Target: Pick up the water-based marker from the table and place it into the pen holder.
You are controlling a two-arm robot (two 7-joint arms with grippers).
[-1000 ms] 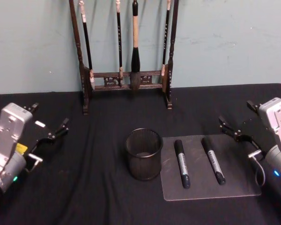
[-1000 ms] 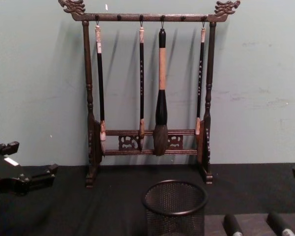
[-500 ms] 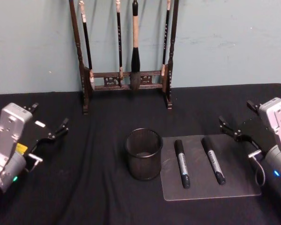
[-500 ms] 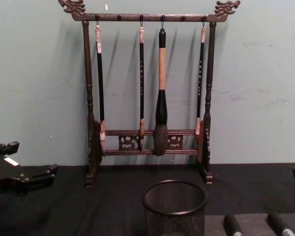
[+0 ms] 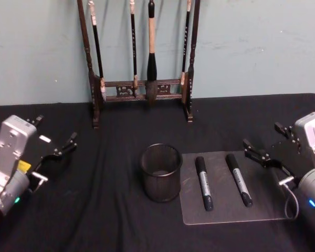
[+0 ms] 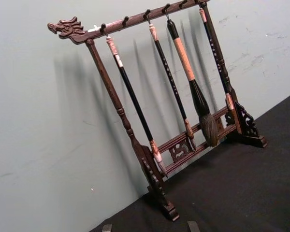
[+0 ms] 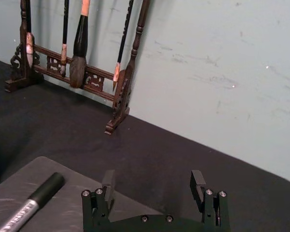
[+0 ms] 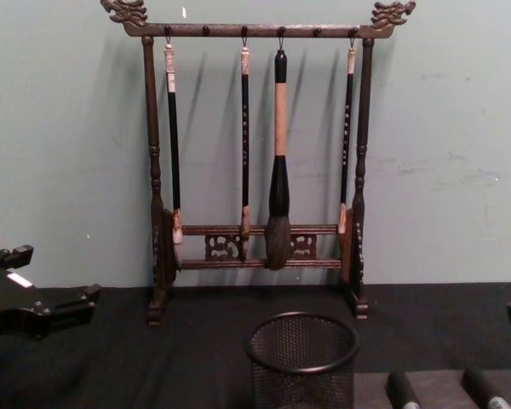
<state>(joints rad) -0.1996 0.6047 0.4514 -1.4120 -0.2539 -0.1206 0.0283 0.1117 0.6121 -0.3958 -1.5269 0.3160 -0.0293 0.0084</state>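
marker (image 5: 203,184) lies on mat (image 5: 268,206) between pen holder (image 5: 161,173) and second marker (image 5: 239,179); left hand (image 5: 55,130), right hand (image 5: 262,135) both wide.

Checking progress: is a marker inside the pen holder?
No, the pen holder is empty; the left marker and right marker lie on the mat.

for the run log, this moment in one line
left end effector: open, far left; right end effector: open, by mat; markers: on mat; pen holder: empty
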